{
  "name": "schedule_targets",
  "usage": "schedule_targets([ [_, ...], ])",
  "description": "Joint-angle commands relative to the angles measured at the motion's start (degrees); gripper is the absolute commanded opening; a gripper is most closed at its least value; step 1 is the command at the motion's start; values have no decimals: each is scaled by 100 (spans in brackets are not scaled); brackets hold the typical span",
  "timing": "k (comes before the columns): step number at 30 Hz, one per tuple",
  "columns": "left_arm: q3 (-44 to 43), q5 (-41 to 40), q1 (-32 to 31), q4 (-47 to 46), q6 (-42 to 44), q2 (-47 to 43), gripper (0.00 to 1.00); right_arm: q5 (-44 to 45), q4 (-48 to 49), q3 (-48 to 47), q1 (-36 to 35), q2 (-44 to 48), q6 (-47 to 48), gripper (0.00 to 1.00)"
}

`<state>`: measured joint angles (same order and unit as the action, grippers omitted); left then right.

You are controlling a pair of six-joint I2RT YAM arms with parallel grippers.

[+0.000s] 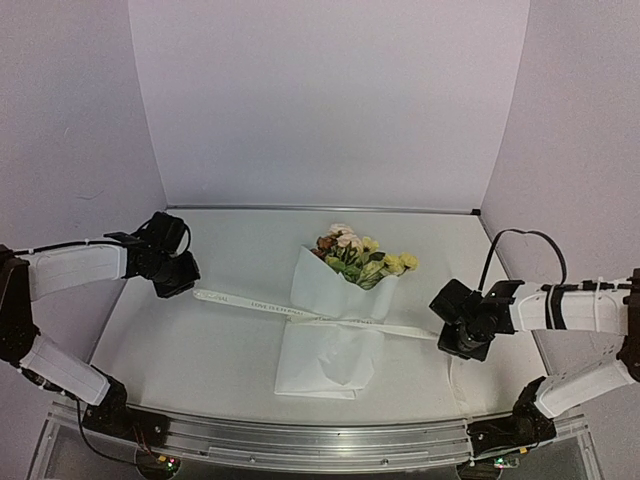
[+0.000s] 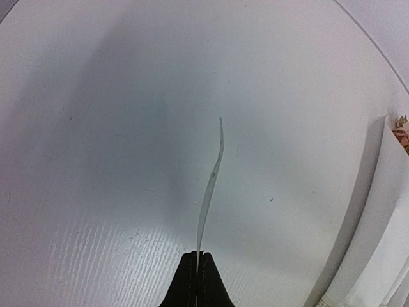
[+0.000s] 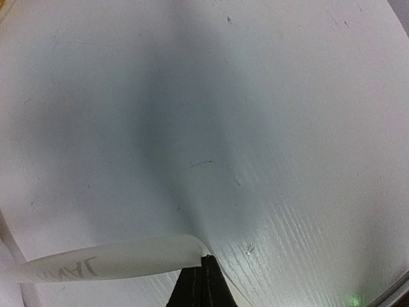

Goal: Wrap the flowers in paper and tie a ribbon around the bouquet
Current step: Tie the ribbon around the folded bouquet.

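Observation:
The bouquet (image 1: 335, 330) lies in the middle of the table, white paper (image 1: 330, 360) folded around flowers (image 1: 362, 257) in yellow, pink and cream with green leaves. A cream ribbon (image 1: 260, 303) stretches across the paper's waist from left to right. My left gripper (image 1: 186, 283) is shut on the ribbon's left end (image 2: 211, 185), which pokes edge-on past the black fingertips (image 2: 206, 272). My right gripper (image 1: 449, 338) is shut on the ribbon short of its right end, the printed strip curling off leftwards from its tips. The paper's edge (image 2: 374, 236) shows at the right of the left wrist view.
White walls enclose the table on the back and both sides. A metal rail (image 1: 320, 440) runs along the near edge between the arm bases. A black cable (image 1: 525, 240) loops above the right wrist.

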<state>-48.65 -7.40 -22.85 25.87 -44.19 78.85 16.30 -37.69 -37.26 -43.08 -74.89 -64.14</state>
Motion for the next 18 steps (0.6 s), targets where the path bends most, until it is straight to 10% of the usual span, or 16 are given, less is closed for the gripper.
schedule_targets([
  [1,349,299,414,-405,-212,56,0,105,-115,-205,277,-195,15,0],
  [18,841,885,910,-722,-239,-136,0,-246,123,-857,440,-811,603,0],
])
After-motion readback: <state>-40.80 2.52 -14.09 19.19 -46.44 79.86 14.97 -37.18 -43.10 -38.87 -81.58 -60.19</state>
